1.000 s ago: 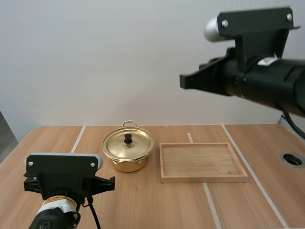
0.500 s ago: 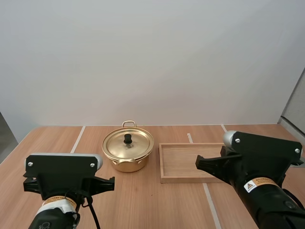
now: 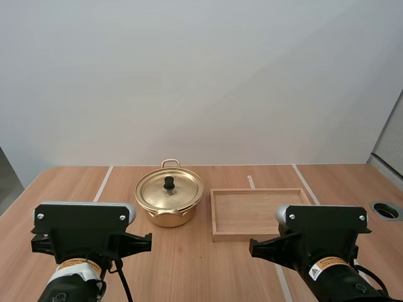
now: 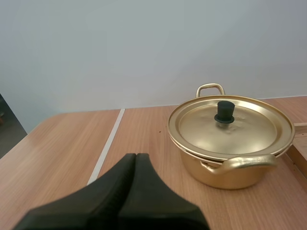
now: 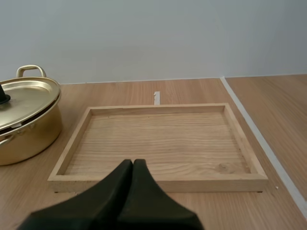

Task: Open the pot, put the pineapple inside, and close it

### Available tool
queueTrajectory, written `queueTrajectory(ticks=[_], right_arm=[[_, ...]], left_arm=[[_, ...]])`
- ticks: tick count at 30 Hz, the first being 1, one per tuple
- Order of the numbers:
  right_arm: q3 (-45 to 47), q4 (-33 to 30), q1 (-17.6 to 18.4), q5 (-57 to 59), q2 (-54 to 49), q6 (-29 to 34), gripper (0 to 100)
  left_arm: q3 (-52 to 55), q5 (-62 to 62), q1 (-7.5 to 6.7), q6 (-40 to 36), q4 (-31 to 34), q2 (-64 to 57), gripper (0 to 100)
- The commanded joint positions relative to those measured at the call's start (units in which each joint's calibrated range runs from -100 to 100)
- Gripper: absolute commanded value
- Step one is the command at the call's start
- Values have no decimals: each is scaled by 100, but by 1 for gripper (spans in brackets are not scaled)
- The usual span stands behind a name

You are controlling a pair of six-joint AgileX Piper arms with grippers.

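Observation:
A golden pot [image 3: 169,200] stands at the middle of the table, and its lid [image 4: 230,125] with a black knob [image 4: 224,111] sits shut on it. My left gripper [image 4: 135,156] is shut on nothing, its fingers together as one wedge, low over the table in front of the pot and a little to its left. My right gripper [image 5: 133,162] is also shut and holds nothing. It sits just before the near rim of the wooden tray [image 5: 158,183]. The pot [image 5: 26,120] is beside the tray's left wall.
The wooden tray [image 3: 214,217] lies right of the pot with nothing in it. White tape lines [image 3: 102,183] run across the tabletop. A round cable hole [image 3: 386,210] sits at the table's right edge.
My right arm has come down from high at the right to low over the table's front, facing the tray. The left arm, pot and tray have not moved.

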Motion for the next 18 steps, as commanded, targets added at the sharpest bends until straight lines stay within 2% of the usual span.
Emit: queueTrajectory(ticks=[1,18], right_arm=[[0,-78,-6,-176,-35,-151,0],[0,8,-5,-194,-35,-151,0]], left_arm=[[0,-65,-10,11,20,-31,0],[0,-65,-10,11,20,-31,0]])
